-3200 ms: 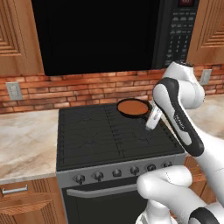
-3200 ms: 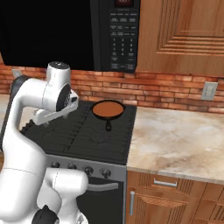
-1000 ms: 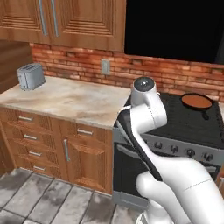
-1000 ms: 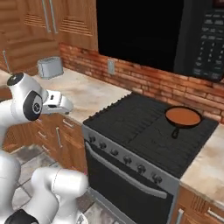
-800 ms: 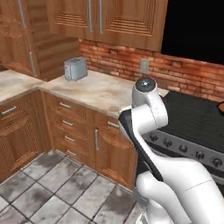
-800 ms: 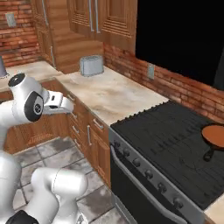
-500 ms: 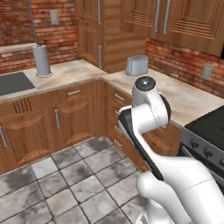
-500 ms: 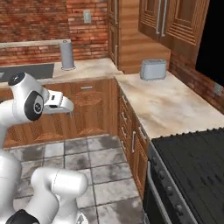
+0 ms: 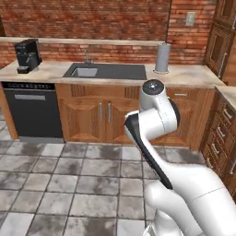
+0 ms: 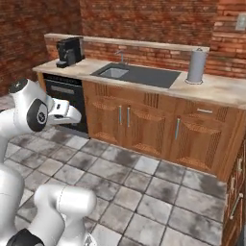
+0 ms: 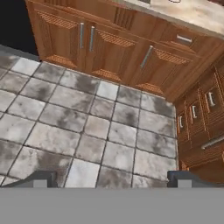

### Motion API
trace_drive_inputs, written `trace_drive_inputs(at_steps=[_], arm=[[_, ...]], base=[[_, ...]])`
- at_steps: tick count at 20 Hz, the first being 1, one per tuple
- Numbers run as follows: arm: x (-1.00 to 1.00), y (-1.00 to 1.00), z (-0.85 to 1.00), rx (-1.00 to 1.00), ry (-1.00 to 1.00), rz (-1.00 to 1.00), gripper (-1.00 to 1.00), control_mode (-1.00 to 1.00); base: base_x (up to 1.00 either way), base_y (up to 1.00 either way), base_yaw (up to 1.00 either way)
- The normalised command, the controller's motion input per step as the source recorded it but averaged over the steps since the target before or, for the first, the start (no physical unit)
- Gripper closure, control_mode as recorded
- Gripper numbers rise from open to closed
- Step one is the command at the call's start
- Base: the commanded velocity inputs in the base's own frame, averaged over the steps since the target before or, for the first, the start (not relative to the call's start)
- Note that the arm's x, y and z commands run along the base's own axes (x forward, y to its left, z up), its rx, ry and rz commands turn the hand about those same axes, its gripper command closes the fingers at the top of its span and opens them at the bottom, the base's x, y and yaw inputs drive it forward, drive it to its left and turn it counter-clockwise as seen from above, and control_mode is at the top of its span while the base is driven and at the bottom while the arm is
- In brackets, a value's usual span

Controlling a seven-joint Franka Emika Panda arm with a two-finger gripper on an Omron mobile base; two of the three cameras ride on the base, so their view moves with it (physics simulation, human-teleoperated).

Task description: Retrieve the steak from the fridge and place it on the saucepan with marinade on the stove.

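The gripper (image 11: 112, 178) is being carried with its jaws spread wide and nothing between them, aimed down at the floor tiles (image 11: 92, 118). The fridge and steak cannot be placed from here; cabinets (image 11: 100, 41) at twelve o'clock and a sink (image 9: 106, 71) are being faced.

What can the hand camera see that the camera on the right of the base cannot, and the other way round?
The hand view alone shows the robot's two dark finger tips, standing wide apart over the grey stone floor tiles, with nothing between them.

The right base view alone shows the black coffee machine, the dark sink and the grey paper-towel roll.

Both show the wooden cabinet doors with steel handles and the tiled floor.
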Motion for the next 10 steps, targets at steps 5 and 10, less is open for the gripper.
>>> trace_drive_inputs(at_steps=[5,10], arm=[[0.00,0.00,0.00,0.00,0.00,0.00,-1.00,1.00],[0.00,0.00,0.00,0.00,0.00,0.00,-1.00,1.00]], base=[[0.00,0.00,0.99],[0.00,0.00,0.99]])
